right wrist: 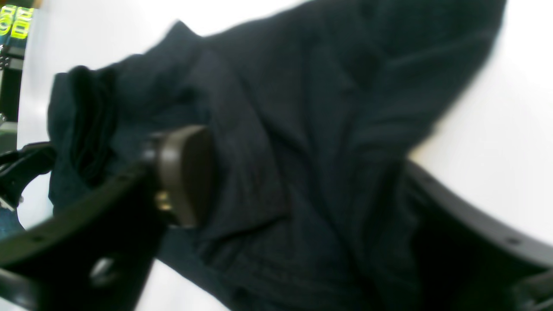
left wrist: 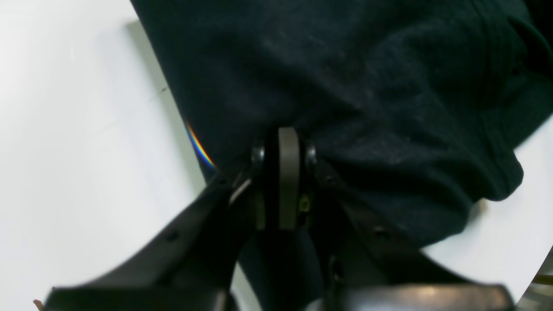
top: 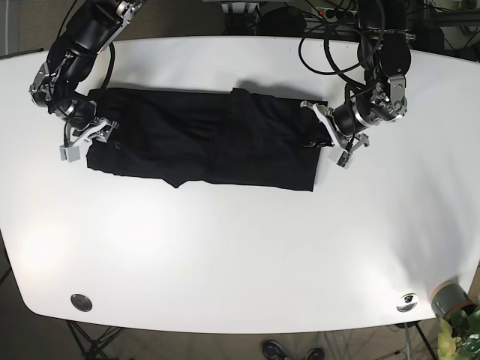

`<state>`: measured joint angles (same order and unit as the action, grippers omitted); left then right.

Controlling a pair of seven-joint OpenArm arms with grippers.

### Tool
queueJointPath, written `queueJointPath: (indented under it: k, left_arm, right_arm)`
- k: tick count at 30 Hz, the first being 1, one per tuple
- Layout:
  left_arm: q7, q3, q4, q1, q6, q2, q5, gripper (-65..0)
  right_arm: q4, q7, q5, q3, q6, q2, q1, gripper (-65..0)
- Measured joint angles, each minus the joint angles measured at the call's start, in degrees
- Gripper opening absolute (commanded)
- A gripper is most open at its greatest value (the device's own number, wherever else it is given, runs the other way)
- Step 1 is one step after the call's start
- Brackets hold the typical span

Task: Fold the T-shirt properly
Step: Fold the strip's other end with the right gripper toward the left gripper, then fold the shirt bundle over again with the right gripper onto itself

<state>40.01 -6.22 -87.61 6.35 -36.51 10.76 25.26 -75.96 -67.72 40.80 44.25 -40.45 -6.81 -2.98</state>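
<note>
I see a wide white table (top: 240, 247) with rounded corners filling most of the base view, and the dark T-shirt (top: 210, 139) lies on it toward the far side, spread into a long band. Beyond the far edge of the table hang black cables (top: 330, 45). At the near corner on the side of my left arm stands a small grey pot (top: 448, 298) with a green plant; round metal fittings (top: 81, 302) sit in the tabletop by the near edge.

My left gripper (left wrist: 283, 142) sits at one end of the T-shirt, its pads pressed together with dark cloth pinched between them. A thin rainbow streak beside it is only lens glare.

My right gripper (right wrist: 298, 172) is at the opposite end of the T-shirt. The right wrist view is blurred; one finger (right wrist: 185, 172) stands clear while the other is buried under folds of cloth, but it does not grip yet. In the base view this gripper is too small to judge.
</note>
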Motion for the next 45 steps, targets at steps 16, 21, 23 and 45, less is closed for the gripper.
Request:
queueJointPath:
  k: [16, 21, 23, 45]
  left_arm:
    - [0.0, 0.26, 0.17, -0.02, 0.04, -0.17, 0.02, -63.3]
    - [-0.37, 0.17, 3.65, -0.66, 0.46, -2.27, 0.04, -63.3]
    - [-0.7, 0.35, 4.83, -1.14, 0.42, -2.71, 0.7, -63.3]
    - [-0.85, 5.49, 6.69, -2.56, 0.37, -5.22, 0.9, -63.3]
  right_arm:
    - [-7.3, -1.92, -2.95, -0.09, 1.62, 0.26, 1.92, -62.1]
    - [-16.04, -1.97, -2.64, 0.0, 3.02, 0.85, 3.69, -62.1]
    - [-18.78, -1.99, -3.06, 0.02, 3.89, 1.44, 4.11, -62.1]
    - [-36.85, -2.95, -3.1, -17.79, 8.55, 7.21, 8.39, -62.1]
